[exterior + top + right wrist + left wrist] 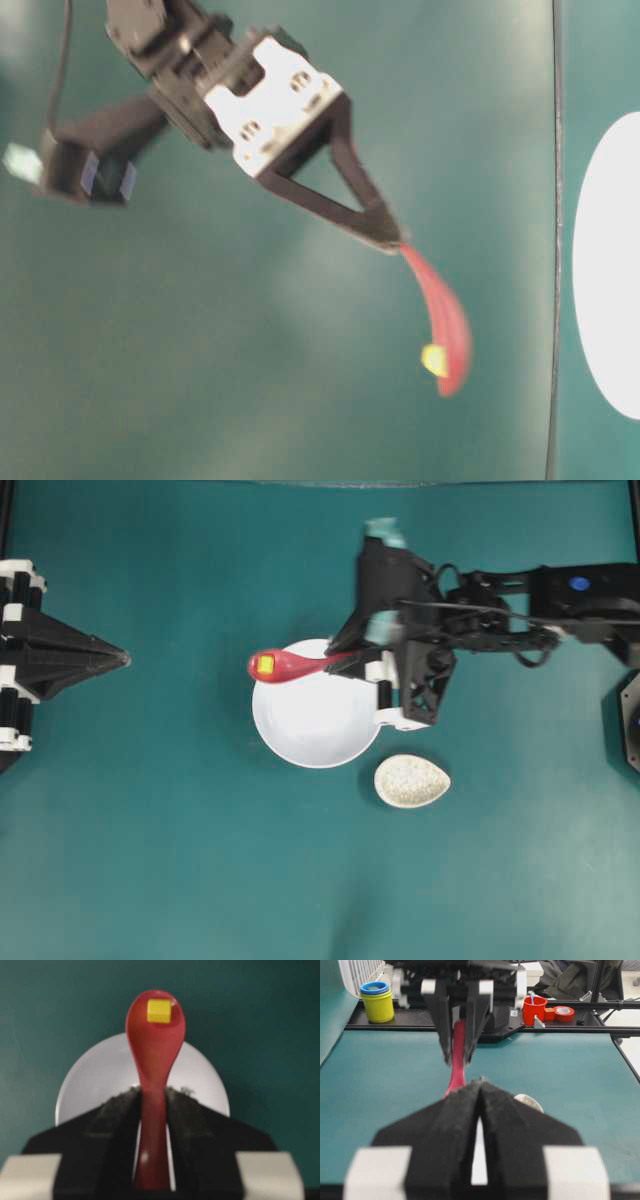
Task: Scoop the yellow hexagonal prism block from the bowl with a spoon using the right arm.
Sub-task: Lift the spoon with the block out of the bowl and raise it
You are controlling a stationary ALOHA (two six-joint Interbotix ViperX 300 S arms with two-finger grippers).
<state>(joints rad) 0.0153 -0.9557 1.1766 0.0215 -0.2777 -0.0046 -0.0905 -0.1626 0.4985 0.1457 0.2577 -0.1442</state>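
My right gripper [345, 658] is shut on the handle of the pink-red spoon [290, 665], which it holds level above the far-left rim of the white bowl [318, 720]. The yellow hexagonal prism block [265, 664] lies in the spoon's scoop, past the bowl's edge. In the right wrist view the block [159, 1011] sits near the scoop's tip, the spoon [155, 1050] runs back between the jaws of the right gripper [152, 1092], and the bowl [100, 1075] lies below. My left gripper [124, 658] rests shut and empty at the left of the table; its tips [480, 1081] meet.
A small speckled beige teardrop dish [412, 780] sits right of the bowl's near side. Beyond the table's right edge stand a yellow and blue cup stack [378, 1001] and a red cup [534, 1010] with a tape roll.
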